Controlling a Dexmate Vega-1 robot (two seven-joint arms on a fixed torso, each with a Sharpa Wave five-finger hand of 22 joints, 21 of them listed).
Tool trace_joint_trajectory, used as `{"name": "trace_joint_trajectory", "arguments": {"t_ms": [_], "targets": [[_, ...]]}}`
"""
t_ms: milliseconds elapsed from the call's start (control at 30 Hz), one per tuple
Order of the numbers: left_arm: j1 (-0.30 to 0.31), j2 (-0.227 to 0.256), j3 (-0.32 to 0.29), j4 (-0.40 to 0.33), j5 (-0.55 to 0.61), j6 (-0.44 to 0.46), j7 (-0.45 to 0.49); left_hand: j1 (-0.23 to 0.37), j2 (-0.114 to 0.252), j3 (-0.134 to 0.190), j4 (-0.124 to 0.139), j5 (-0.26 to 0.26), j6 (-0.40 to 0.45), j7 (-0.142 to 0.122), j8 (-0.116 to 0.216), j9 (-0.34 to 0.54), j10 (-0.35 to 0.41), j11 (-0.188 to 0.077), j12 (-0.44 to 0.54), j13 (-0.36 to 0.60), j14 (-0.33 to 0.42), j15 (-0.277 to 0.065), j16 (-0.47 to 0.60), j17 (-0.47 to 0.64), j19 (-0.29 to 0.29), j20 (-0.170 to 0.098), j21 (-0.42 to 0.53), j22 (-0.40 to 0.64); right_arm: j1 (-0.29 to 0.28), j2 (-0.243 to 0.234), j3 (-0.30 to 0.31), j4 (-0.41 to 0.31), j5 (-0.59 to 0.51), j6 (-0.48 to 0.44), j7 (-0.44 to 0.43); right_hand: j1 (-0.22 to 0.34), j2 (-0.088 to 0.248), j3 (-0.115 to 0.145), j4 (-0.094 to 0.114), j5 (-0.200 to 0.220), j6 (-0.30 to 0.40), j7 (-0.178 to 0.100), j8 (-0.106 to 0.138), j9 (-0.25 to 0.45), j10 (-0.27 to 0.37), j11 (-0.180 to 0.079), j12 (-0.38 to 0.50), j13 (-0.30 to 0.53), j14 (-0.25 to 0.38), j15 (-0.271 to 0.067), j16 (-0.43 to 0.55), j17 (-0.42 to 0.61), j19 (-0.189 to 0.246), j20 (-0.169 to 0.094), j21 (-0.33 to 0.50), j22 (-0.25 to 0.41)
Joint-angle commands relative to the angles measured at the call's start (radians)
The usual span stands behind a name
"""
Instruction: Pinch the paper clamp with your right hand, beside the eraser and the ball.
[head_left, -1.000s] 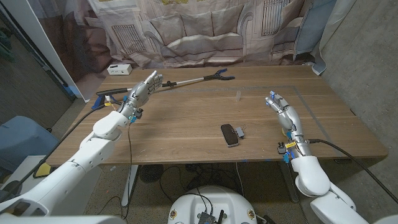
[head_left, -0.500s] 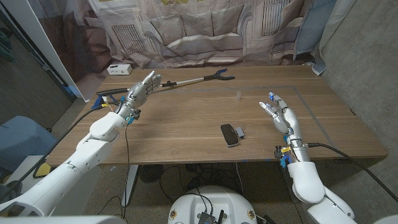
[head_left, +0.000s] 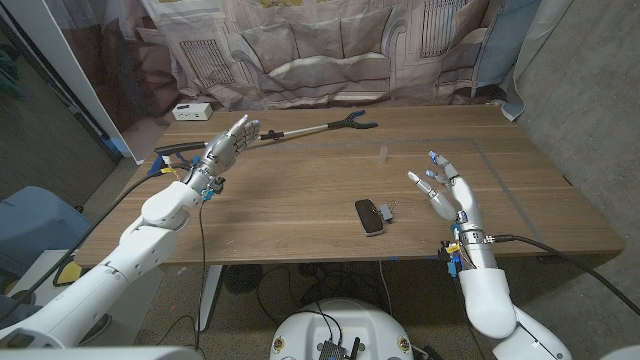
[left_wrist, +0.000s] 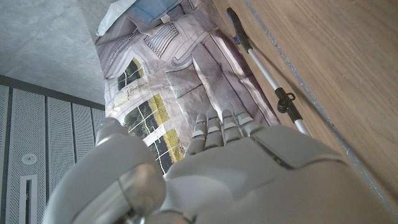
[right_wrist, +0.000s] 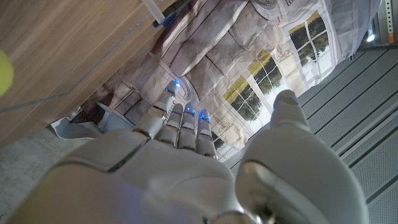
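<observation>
A small metal paper clamp lies on the wooden table near its front edge, right beside a black oblong eraser. My right hand hovers to the right of them, apart from both, with its fingers spread and nothing in it; its palm shows in the right wrist view. A yellow-green rounded bit pokes in at that picture's edge. My left hand is raised at the far left of the table, fingers stretched out and holding nothing.
A long reacher-grabber tool lies across the table's back left, under my left hand, and its shaft runs past in the left wrist view. A white box sits at the back left corner. A printed cloth hangs behind.
My right hand has moved left, toward the clamp and eraser, and its fingers have closed a little. The left hand has hardly moved.
</observation>
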Motion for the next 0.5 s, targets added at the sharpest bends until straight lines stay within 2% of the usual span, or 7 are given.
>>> {"name": "trace_joint_trajectory", "arguments": {"t_ms": [33,200,500], "targets": [[0.007,-0.003,0.003,-0.01,0.009,-0.011,-0.001,0.012,-0.003,0.002,-0.007,-0.003,0.012,0.014,-0.001,0.006,0.009,-0.003,0.0,0.005,0.005,0.006,-0.002,0.005,0.001,0.008,0.0,0.004,-0.023,0.02,-0.049,-0.053,-0.186,-0.162,-0.095,0.038,-0.003,0.014,-0.001,0.007,0.013,0.0,0.01,0.003,0.023,-0.002,0.005,0.004,0.027,-0.001,0.007,0.003,0.026,0.003,0.004,0.004],[-0.001,-0.006,0.01,-0.005,0.013,-0.011,-0.006,0.013,-0.003,0.002,-0.008,-0.003,0.013,0.014,-0.002,0.006,0.009,-0.004,-0.001,0.005,0.006,0.006,-0.002,0.005,0.0,0.008,0.0,0.004,-0.016,0.019,-0.095,-0.077,-0.287,-0.269,-0.127,0.05,-0.012,0.014,0.001,0.006,0.019,0.001,0.011,0.003,0.031,-0.004,0.006,0.004,0.039,-0.001,0.009,0.003,0.036,0.007,0.003,0.004],[0.01,-0.007,0.008,-0.016,0.014,-0.017,0.004,0.013,-0.004,0.003,-0.009,-0.004,0.013,0.013,-0.003,0.006,0.009,-0.003,-0.003,0.005,0.006,0.006,-0.003,0.005,0.0,0.008,-0.001,0.004,0.004,-0.017,-0.14,-0.107,-0.342,-0.365,-0.125,0.056,-0.029,0.008,0.008,0.005,0.039,-0.001,0.016,0.004,0.053,-0.01,0.011,0.006,0.054,0.0,0.011,0.003,0.056,0.017,0.004,0.005]]}}
